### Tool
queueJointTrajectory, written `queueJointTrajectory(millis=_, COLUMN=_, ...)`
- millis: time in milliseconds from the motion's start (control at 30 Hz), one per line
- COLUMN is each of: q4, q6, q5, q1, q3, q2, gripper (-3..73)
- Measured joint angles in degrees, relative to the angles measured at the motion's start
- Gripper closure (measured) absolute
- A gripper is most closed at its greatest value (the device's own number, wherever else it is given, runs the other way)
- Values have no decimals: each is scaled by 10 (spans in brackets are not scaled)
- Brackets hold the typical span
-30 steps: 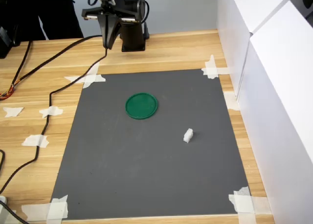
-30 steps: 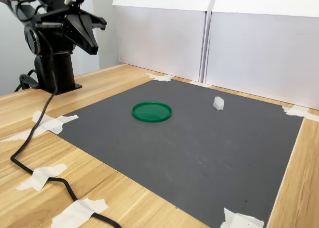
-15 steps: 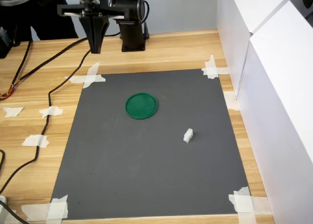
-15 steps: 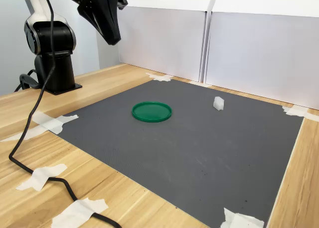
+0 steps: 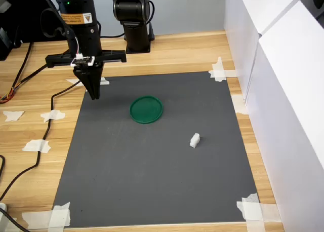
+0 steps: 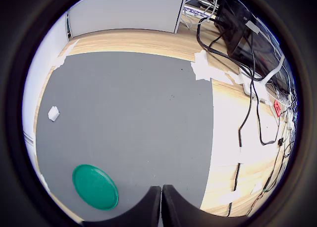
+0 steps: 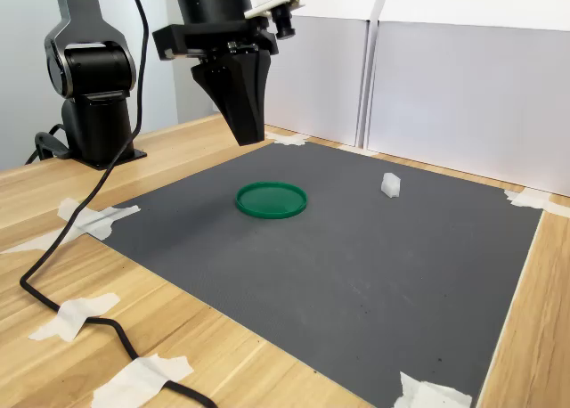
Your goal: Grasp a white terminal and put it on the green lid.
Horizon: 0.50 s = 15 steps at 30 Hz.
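Where the wooden table (image 5: 167,52) meets the near edge of both exterior views, crumpled strips of white tape (image 5: 253,207) pin down the corners of a dark grey mat (image 5: 152,166) with a fine, matte texture. Its near half carries nothing. A black cable (image 7: 80,306) snakes across the pale wood grain at the second exterior view's left, passing more tape patches.

Farther in, the white terminal (image 5: 194,140) lies on the mat by itself, a tiny blocky piece of pale plastic, right of centre in the first exterior view and well apart from the green lid (image 5: 146,109). The lid is a flat, round, dark-green disc with a slightly raised rim, lying flat on the mat, and nothing rests on it. In the wrist view the terminal (image 6: 53,113) and lid (image 6: 95,187) appear the same way, clearly separated on the grey surface.

Just beyond the lid, to the first exterior view's left, the gripper (image 5: 94,94) hangs pointing down at a slant above the mat's far-left part, clear of the surface. Its black tapering fingers (image 6: 151,207) are pressed together with only a hairline seam between them, and they hold nothing.

Farthest back stand the arm's black base (image 5: 134,19) on the wood and white panels (image 7: 445,87) walling off the far side in the second exterior view.
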Motion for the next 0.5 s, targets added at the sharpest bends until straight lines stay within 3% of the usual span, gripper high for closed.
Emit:
queueJointTrajectory(millis=200, q4=41, q6=-47, q5=47, q1=15, q3=-40, q2=20, gripper=711)
queueJointTrajectory(millis=500, q4=52, q6=-32, q5=96, q1=133, q3=-70, q2=21, gripper=711)
